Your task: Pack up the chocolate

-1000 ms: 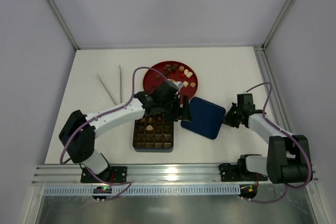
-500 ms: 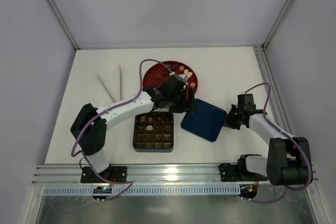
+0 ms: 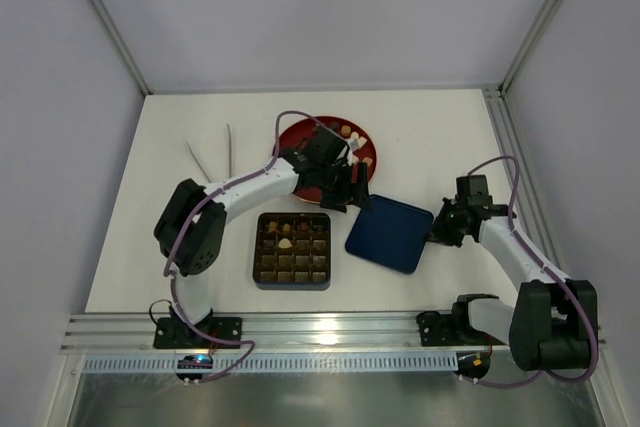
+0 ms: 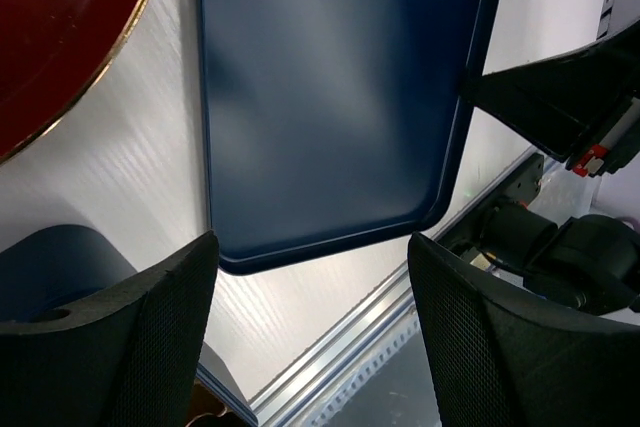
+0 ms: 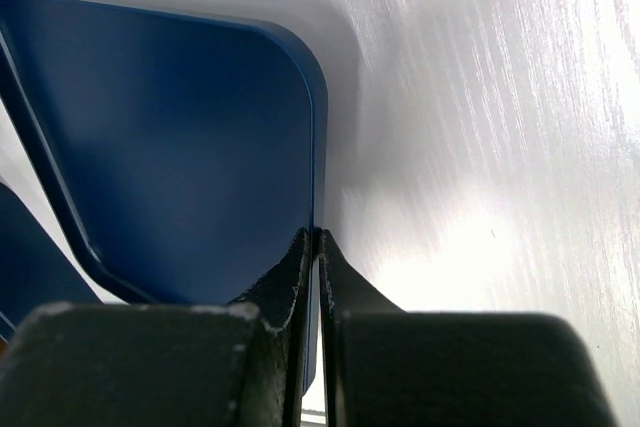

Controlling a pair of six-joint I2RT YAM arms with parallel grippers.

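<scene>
The chocolate lies in two places: several loose pieces (image 3: 352, 137) on the red plate (image 3: 292, 142), and several brown cubes with one cream piece in the dark compartment box (image 3: 292, 250). My left gripper (image 3: 352, 193) is open and empty, hovering between the plate's near rim and the dark blue lid (image 3: 390, 234). In the left wrist view my left gripper (image 4: 310, 247) has its jaws wide apart above the lid's (image 4: 340, 97) near edge. My right gripper (image 3: 441, 231) is shut on the lid's right edge, and in the right wrist view its fingertips (image 5: 317, 235) pinch the lid's rim (image 5: 170, 147).
Two thin sticks (image 3: 212, 169) lie on the white table left of the plate. The plate's rim (image 4: 60, 37) shows at the left wrist view's upper left. An aluminium rail (image 3: 330, 332) runs along the near edge. Frame posts stand at the back corners.
My left gripper has moved from over the box up and right, to the gap between plate and lid. The lid has shifted slightly toward the front in my right gripper.
</scene>
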